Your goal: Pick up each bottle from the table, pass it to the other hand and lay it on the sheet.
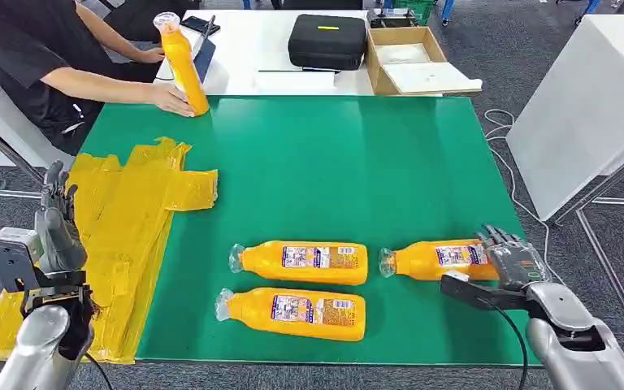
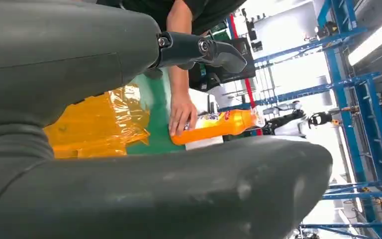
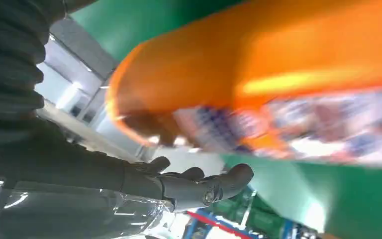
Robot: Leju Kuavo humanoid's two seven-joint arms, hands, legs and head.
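Note:
Three orange bottles lie on the green table [image 1: 333,162]: one in the middle [image 1: 305,262], one nearer the front edge [image 1: 292,313], one to the right [image 1: 435,260]. My right hand [image 1: 508,256] is at the base end of the right bottle [image 3: 278,64], fingers [image 3: 199,186] spread beside it and not wrapped round it. My left hand [image 1: 57,223] is raised over the crumpled yellow sheet [image 1: 122,236], fingers apart, holding nothing. A person's hand [image 1: 166,97] holds a fourth bottle [image 1: 183,61] upright at the far left corner; the left wrist view shows that bottle [image 2: 214,127] too.
The person sits at the table's far left. Behind the green table, a white table carries a black case [image 1: 327,41] and an open cardboard box [image 1: 406,61]. Another white table [image 1: 585,106] stands to the right.

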